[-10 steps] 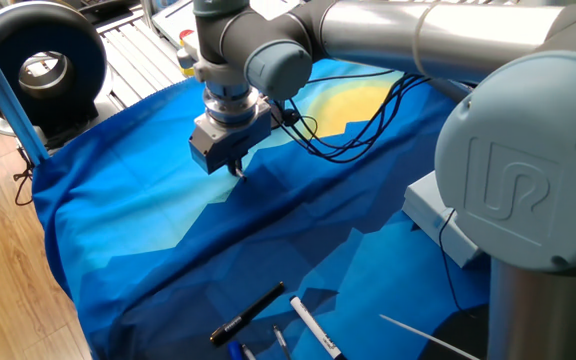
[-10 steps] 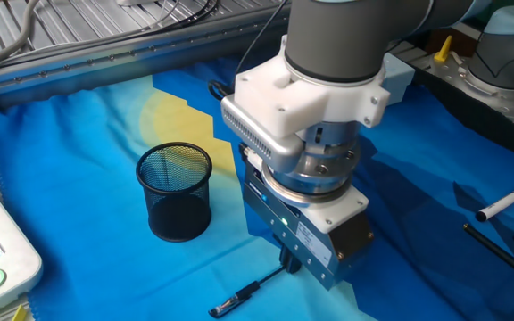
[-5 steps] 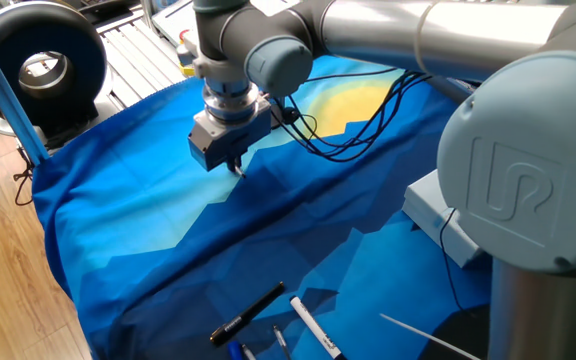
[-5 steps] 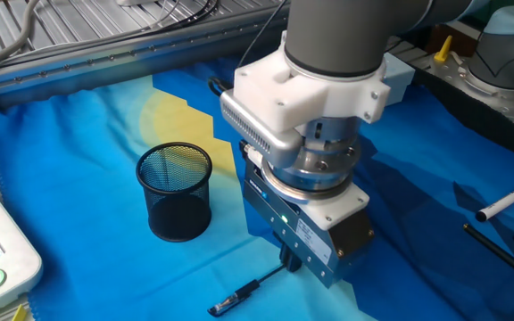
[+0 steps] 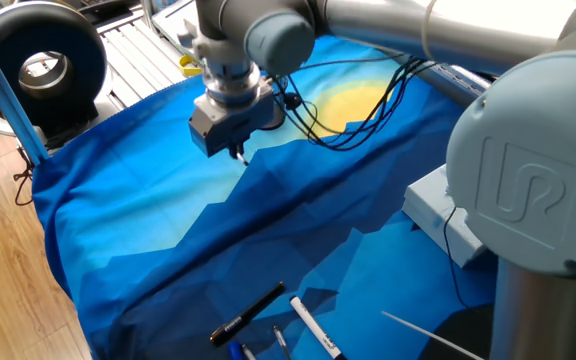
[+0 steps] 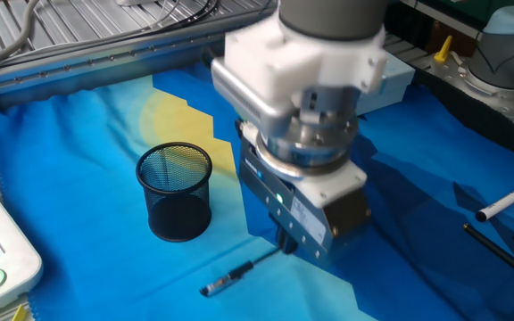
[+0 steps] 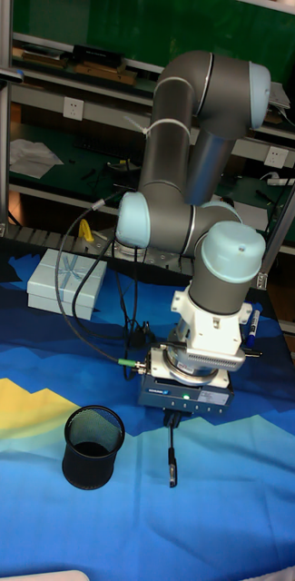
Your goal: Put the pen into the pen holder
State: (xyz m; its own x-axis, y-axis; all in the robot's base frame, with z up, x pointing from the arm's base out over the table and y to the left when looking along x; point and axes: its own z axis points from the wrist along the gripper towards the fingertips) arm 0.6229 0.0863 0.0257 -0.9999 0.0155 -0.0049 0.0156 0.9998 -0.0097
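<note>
The UR5 arm [image 7: 197, 182] stands over the tabletop [image 6: 78, 285], which is covered by a blue and yellow cloth. In the last second the arm has gone up a little and has hardly moved sideways.

The tool [image 6: 284, 247] points down, and its fingers seem to be clamped on the upper end of the pen [image 6: 228, 277]. The contact itself is small and a little blurred, so this is a judgement and not a sure fact.

The pen holder [image 6: 177, 192] stands upright on the cloth at about 9 o'clock from the tool, near it but apart, and nothing is inside.

The pen reaches out from the tool toward 8 o'clock. It has shifted together with the tool, which suggests that the grasp has succeeded. Its free end is low over the cloth or touches it; I cannot tell which.

The lift has probably just begun. The pen needs more height before it can pass over the rim.
</note>
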